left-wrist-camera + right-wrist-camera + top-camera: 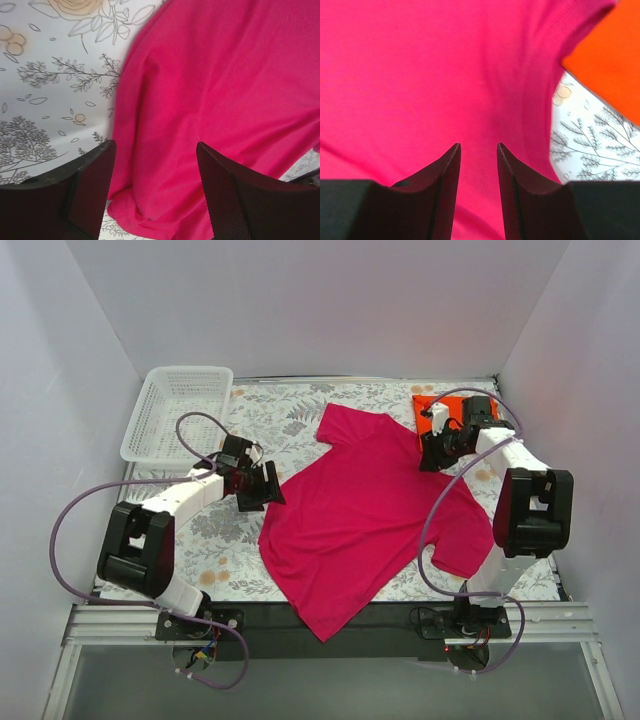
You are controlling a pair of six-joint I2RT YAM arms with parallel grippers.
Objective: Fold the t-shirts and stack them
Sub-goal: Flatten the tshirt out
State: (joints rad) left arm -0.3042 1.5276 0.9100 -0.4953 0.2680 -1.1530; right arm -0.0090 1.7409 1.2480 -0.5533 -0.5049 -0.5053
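- Bright, even, diffuse light; only faint soft shadows along the magenta shirt [370, 510] edges.
- Pink runs oversaturated, folds washed out.
- Left wrist view: shirt's far edge softly blurred.

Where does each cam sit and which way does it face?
Top: above and behind the bases, looking down on table, basket, pink shirt, orange shirt; both arms, left hand, right hand show.
Left wrist: on the left arm, facing down at the pink shirt's edge and table; its open fingers show.
Right wrist: facing down at the pink shirt and an orange corner; its fingers show.
Shared: all see the pink shirt; top and right wrist also the orange.
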